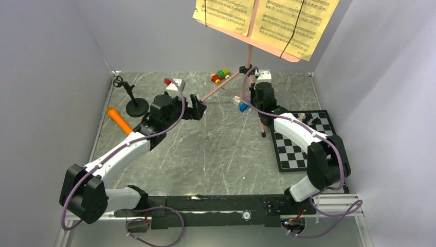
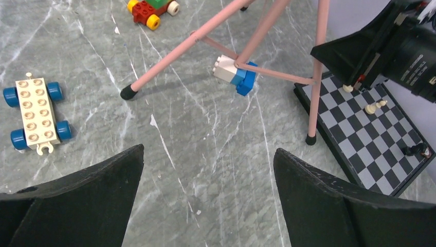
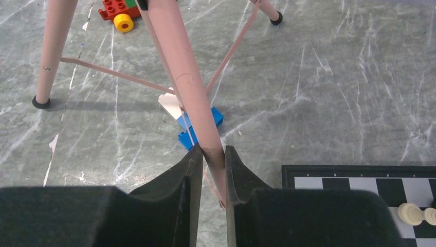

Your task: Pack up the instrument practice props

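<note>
The right fingers (image 3: 169, 206) were closed on one leg of the pink tripod music stand (image 1: 249, 55), with the pink tube pinched between their two black inner faces and running on below them out of sight. The stand stood upright toward the far middle of the grey marbled worktop (image 1: 216, 154), its legs spread. One black foot rested just beside the near-left edge of the chessboard (image 1: 288, 154), which lay on the right. The yellow sheet-music pages (image 1: 288, 20) sat on the stand's desk high above, with dark cords across them. The left fingers (image 2: 77, 206) stood wide apart and held nothing, poised over bare worktop to the left of the tripod. Further left, the orange toy microphone (image 1: 119, 120) lay on the worktop near the left wall. Close beside it the small black mic stand (image 1: 137, 106) stood upright on its round base. A blue-and-white block toy (image 3: 198, 126) lay on its side among the tripod's legs. A red, green and yellow toy car (image 1: 220, 76) sat near the far edge. A cream flat car with blue wheels (image 2: 35, 114) rested left of the tripod.
</note>
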You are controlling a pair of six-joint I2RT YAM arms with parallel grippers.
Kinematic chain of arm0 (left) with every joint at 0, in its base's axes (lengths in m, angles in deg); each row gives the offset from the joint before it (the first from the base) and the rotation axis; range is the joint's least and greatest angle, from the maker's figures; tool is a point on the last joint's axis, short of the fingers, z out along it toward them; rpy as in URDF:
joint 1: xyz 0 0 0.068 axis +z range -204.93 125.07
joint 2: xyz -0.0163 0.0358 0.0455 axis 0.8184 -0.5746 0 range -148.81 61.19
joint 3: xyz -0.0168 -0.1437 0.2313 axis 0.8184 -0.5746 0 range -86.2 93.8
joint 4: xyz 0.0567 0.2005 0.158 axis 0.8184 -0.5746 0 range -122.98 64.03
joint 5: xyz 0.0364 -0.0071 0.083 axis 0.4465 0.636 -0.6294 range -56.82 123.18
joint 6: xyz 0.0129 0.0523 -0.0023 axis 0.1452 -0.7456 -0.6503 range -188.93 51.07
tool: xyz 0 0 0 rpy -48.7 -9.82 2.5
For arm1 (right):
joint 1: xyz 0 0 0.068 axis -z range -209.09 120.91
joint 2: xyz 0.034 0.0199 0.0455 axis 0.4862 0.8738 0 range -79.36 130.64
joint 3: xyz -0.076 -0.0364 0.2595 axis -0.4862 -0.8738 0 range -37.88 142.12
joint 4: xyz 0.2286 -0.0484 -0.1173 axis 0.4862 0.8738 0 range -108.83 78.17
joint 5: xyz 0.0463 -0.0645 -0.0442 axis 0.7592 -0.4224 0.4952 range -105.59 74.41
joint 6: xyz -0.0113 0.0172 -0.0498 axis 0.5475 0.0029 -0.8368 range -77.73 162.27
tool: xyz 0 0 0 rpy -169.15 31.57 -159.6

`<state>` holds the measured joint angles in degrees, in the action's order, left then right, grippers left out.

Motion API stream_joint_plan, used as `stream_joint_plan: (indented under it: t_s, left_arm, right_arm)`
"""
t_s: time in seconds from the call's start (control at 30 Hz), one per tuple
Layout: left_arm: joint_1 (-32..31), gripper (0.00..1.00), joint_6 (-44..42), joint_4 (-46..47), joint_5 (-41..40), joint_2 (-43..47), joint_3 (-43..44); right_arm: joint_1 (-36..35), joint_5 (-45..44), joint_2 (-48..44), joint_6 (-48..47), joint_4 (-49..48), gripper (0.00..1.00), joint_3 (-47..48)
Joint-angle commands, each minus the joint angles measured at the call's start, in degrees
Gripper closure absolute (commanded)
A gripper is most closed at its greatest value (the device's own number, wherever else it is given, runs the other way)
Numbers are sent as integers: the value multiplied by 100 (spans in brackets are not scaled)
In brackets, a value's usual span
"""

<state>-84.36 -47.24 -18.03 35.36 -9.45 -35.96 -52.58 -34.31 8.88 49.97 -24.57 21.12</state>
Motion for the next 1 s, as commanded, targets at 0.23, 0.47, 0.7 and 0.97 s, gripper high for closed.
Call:
stream_joint_plan:
  t_s: [0.23,0.47,0.7,0.97]
  left_arm:
    - [18,1,-227,304,199,228,-146]
    - [34,1,-411,579,252,11,-152]
    - [47,1,-948,851,399,-664,193]
    - [291,2,-1803,2420,1226,-1805,584]
  right_arm:
    - [-105,916,-305,215,-179,100,-267]
    - [-260,1380,-848,284,-194,100,-750]
    - [-307,1608,-1248,415,-133,100,-1098]
    - [-306,1692,-1292,481,-69,100,-1228]
